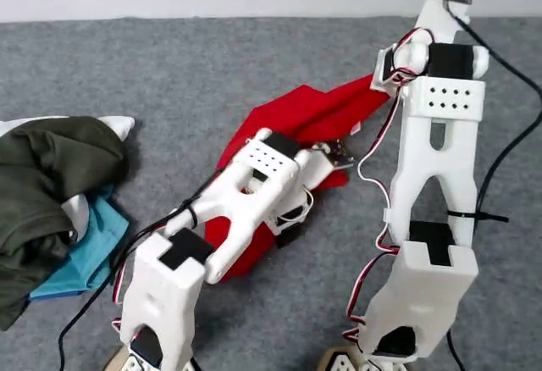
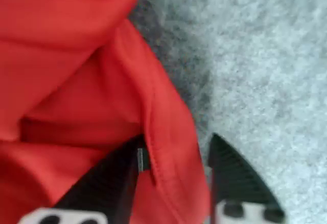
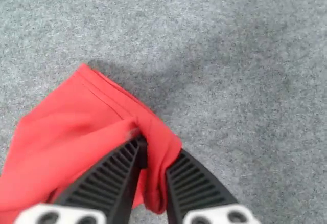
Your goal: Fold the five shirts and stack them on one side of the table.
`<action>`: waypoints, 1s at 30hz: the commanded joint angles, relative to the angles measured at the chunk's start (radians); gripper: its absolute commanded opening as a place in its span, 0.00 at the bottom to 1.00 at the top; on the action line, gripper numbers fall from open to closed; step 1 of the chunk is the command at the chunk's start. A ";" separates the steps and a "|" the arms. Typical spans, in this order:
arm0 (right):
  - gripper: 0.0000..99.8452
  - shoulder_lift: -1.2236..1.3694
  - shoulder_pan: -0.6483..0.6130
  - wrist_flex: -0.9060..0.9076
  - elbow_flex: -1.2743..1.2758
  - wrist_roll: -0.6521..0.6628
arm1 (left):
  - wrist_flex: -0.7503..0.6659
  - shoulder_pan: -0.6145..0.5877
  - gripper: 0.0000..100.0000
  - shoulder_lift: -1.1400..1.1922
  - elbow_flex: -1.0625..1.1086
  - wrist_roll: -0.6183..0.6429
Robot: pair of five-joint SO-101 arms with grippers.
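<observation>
A red shirt (image 1: 296,117) lies crumpled on the grey table, stretching from the middle toward the far right. My right gripper (image 1: 383,79) is at the far right, shut on a corner of the red shirt (image 3: 102,127); in the right wrist view the gripper (image 3: 158,151) pinches a fold of cloth well above the carpet. My left gripper (image 1: 332,159) is down at the front right edge of the shirt. In the left wrist view the gripper (image 2: 173,178) stands open, with the hem of the red shirt (image 2: 163,132) running between its fingers.
A heap of shirts lies at the table's left edge: a dark green one (image 1: 51,168) on top, a teal one (image 1: 85,252) under it and a white one (image 1: 114,124) behind. Grey carpet (image 1: 212,66) covers the table.
</observation>
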 commanded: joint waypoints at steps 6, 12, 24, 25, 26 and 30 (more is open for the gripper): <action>0.01 -0.015 0.101 -0.001 -0.044 -0.009 | 0.110 -0.089 0.01 -0.196 -0.038 -0.005; 0.01 -0.044 0.140 0.007 -0.048 -0.009 | 0.127 -0.298 0.01 -0.523 -0.036 -0.003; 0.01 -0.160 0.154 0.008 -0.048 0.012 | 0.127 -0.632 0.01 -0.766 -0.035 -0.060; 0.01 -0.170 0.156 0.008 -0.048 0.034 | 0.127 -0.660 0.01 -0.764 -0.033 -0.068; 0.01 -0.177 0.156 0.008 -0.048 0.052 | 0.123 -0.681 0.02 -0.764 -0.024 -0.077; 0.01 -0.173 0.151 0.010 -0.043 0.069 | 0.107 -0.700 0.02 -0.764 0.074 -0.127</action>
